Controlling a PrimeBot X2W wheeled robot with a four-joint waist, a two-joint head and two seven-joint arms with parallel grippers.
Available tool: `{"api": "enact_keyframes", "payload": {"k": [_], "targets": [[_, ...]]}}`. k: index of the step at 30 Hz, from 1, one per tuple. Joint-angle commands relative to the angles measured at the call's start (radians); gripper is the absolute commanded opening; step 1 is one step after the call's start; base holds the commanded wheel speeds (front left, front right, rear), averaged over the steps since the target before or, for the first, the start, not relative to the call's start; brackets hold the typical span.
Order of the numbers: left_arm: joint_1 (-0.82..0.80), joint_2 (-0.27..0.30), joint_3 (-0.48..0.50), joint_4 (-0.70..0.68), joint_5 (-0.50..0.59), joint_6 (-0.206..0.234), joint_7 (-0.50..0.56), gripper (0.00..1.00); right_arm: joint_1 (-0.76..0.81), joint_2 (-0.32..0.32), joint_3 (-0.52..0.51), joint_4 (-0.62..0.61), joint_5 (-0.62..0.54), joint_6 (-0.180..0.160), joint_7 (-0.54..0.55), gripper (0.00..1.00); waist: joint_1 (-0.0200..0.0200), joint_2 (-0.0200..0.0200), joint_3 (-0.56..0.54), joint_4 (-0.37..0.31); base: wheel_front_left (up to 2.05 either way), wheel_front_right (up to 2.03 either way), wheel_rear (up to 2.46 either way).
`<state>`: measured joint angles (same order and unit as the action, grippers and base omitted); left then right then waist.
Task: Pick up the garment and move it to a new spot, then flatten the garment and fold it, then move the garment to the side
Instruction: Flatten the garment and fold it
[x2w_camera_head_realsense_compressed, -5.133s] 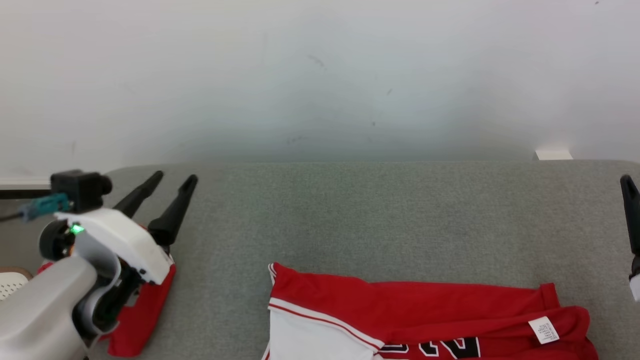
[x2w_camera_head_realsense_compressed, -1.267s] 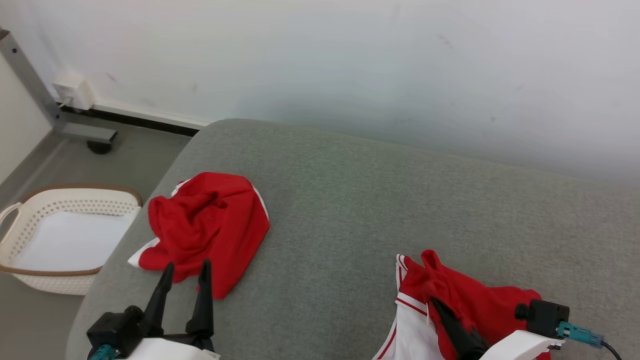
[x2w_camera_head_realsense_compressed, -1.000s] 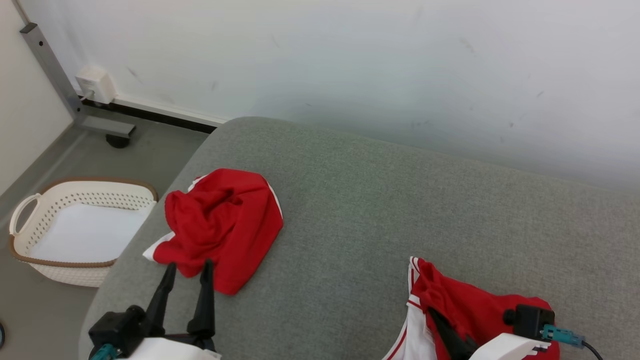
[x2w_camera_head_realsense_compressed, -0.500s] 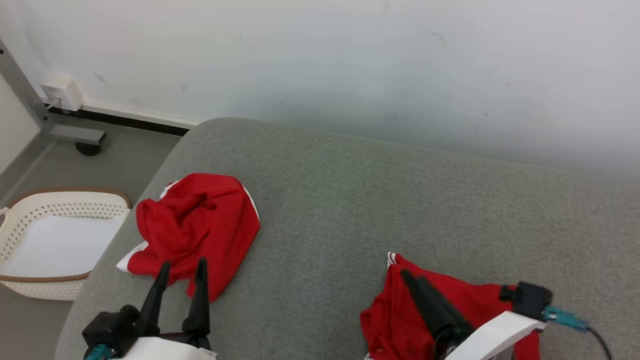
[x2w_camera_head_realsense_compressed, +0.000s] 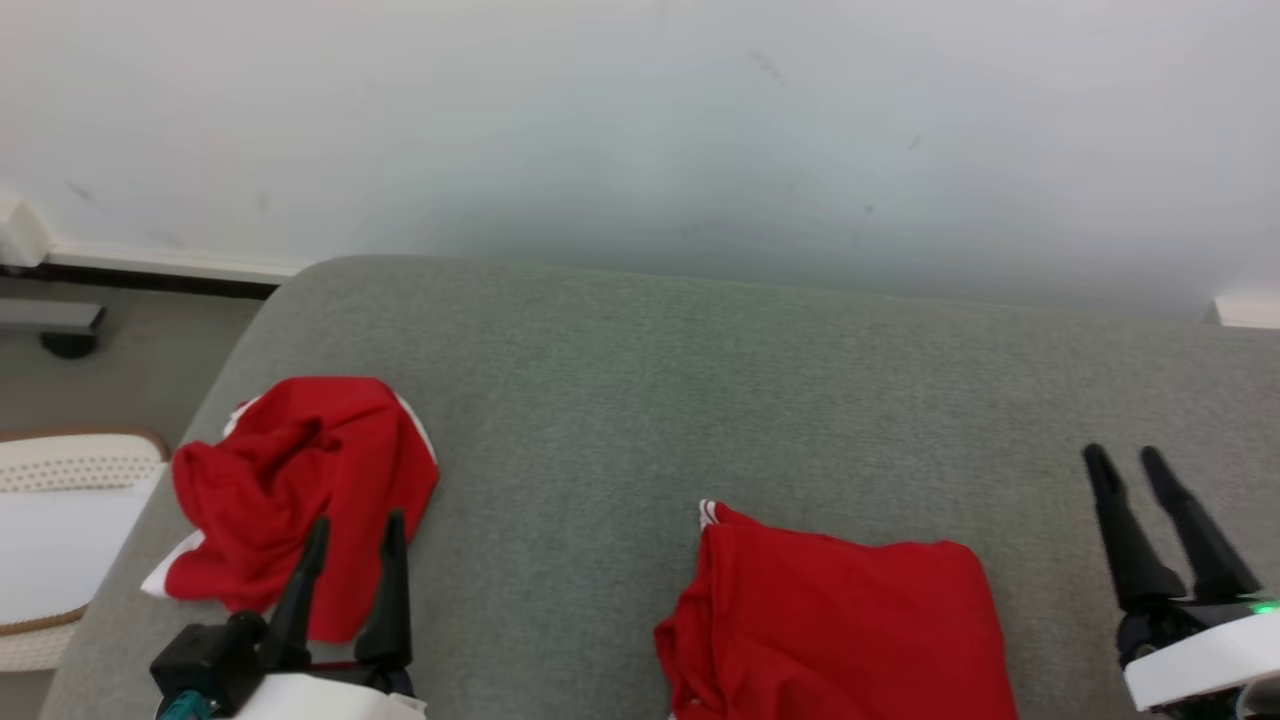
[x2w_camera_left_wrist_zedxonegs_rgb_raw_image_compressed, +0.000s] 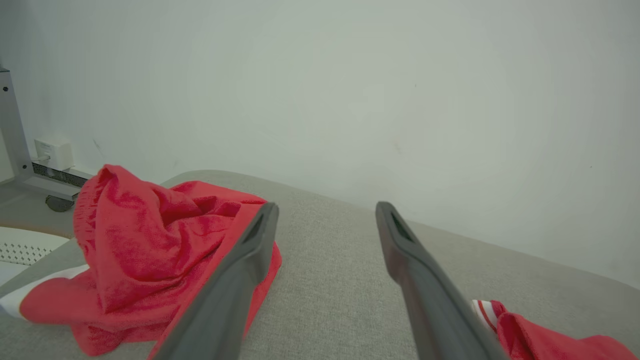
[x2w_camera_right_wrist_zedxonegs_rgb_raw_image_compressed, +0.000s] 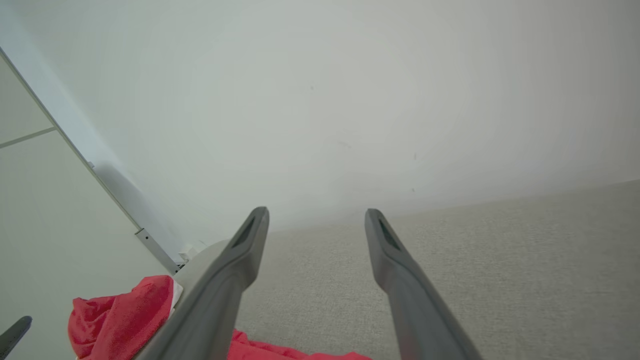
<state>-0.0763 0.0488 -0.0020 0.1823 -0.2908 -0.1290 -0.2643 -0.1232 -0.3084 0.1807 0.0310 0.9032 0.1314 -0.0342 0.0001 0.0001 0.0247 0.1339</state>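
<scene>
the folded red garment (x2w_camera_head_realsense_compressed: 840, 620) lay flat at the near edge of the grey cushion (x2w_camera_head_realsense_compressed: 700, 380), with the right gripper (x2w_camera_head_realsense_compressed: 1122, 456) apart on its right, jaws spread wide and empty, and the left gripper (x2w_camera_head_realsense_compressed: 357, 522), equally wide and empty, beside a crumpled red garment (x2w_camera_head_realsense_compressed: 290, 480) near the white basket (x2w_camera_head_realsense_compressed: 60, 470).

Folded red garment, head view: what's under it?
The folded red garment lies on the grey cushion, which shows beside and beyond it. Whatever lies beneath its top layer is covered.
</scene>
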Motion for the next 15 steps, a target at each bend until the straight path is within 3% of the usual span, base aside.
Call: {"api": "enact_keyframes", "payload": {"k": [1, 9, 15], "targets": [[0.01, 0.004, 0.005, -0.006, -0.007, -0.003, 0.0, 1.0, 0.016, -0.012, -0.02, -0.003, -0.044, -0.002, -0.019, 1.0, -0.0001, -0.0001, -0.002, -0.023, 0.0, 0.0, 0.0], [0.014, 0.004, 0.012, -0.022, 0.008, 0.002, 0.0, 1.0, 0.051, 0.007, -0.095, 0.017, -0.304, -0.002, -0.131, 1.0, -0.0001, -0.0001, -0.015, -0.103, 0.0, 0.0, 0.0], [0.018, 0.004, 0.013, -0.022, 0.037, 0.015, 0.0, 1.0, 0.068, 0.043, -0.096, 0.053, -0.416, -0.002, -0.181, 1.0, -0.0001, -0.0001, -0.022, -0.143, 0.0, 0.0, 0.0]]}}
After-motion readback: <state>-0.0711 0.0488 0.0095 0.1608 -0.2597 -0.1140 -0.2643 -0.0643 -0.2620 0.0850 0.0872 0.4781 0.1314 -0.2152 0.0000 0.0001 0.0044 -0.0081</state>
